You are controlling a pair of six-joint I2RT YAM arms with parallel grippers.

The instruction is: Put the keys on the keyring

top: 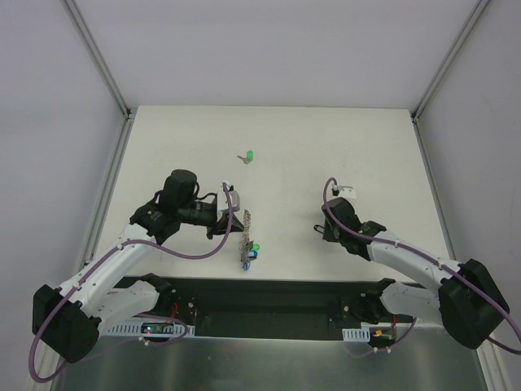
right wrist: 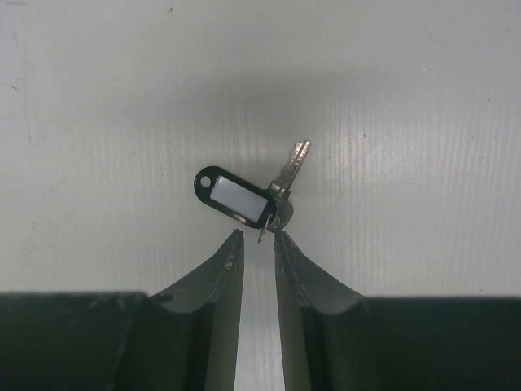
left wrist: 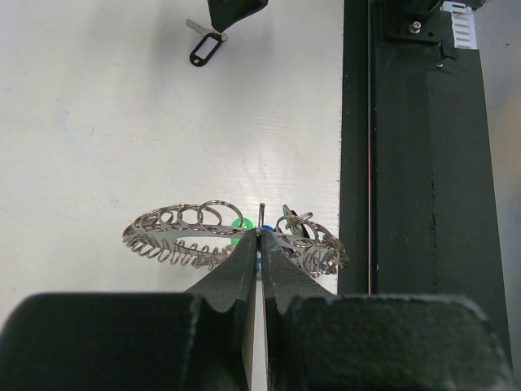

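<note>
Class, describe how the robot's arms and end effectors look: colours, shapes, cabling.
The left arm and right arm have white shells and black joints, each trailed by a purple cable. The left end effector and right end effector are black, with tapering fingers.

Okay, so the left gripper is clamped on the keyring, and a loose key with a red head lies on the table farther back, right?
Not quite. The loose key farther back has a green head, not a red one, as the top external view shows. The rest holds: the left gripper is clamped on the rim of the keyring.
</note>
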